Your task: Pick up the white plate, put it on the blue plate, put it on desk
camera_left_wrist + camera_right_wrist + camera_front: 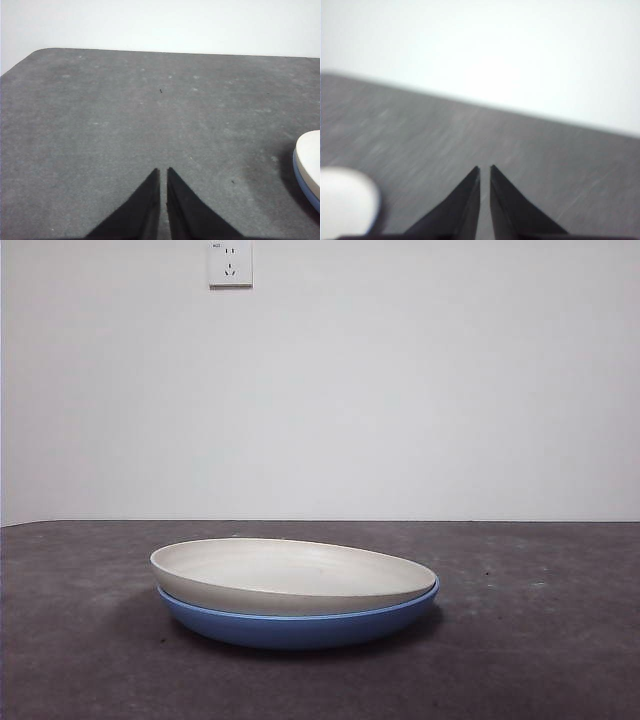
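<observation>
Progress: we judge the stacking done; the white plate sits in the blue plate, tilted, one side riding higher.
Left to do: as we read it, nothing.
Look: matte cream with faint rings over a glossy blue rim.
Left claw: jaws together, gripping nothing, beside the stack.
Right claw: jaws together, gripping nothing; blurred view.

Even soft light; faint shadow under blue plate; front, left wrist views sharp; right wrist view motion-blurred.
</observation>
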`<state>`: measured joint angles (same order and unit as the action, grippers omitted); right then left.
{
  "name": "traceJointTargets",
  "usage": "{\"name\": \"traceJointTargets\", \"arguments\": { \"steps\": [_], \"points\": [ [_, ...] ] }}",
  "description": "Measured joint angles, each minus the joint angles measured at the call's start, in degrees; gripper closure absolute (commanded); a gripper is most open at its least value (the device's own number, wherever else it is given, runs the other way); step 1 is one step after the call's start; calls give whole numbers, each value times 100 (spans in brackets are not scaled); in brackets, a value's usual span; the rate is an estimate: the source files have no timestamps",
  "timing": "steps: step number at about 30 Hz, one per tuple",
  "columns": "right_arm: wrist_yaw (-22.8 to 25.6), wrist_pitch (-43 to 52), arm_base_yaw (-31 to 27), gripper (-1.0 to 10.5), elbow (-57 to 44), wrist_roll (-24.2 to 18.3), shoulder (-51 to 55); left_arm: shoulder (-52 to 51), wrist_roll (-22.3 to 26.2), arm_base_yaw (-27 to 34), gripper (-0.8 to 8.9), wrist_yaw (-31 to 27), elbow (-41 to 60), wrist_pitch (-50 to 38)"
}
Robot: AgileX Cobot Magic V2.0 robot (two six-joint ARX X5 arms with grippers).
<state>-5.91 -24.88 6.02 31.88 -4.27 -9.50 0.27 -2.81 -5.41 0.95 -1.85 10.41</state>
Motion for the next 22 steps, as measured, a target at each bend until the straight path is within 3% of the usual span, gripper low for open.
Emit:
{"name": "traceJointTargets", "arguments": {
  "steps": [4, 8, 18, 22],
  "points": [
    [15, 1427, -227, 916, -1235, -50, 382, 0, 0, 0, 789, 0, 0, 0],
    [13, 2092, -391, 916, -2070, -48, 542, 0, 0, 0, 789, 0, 0, -2],
    [17, 2127, -826, 916, -2802, -46, 708, 0, 0, 0, 789, 0, 0, -2],
    [238, 2083, -872, 916, -2883, -39, 870, 0, 0, 0, 789, 0, 0, -2]
  ]
}}
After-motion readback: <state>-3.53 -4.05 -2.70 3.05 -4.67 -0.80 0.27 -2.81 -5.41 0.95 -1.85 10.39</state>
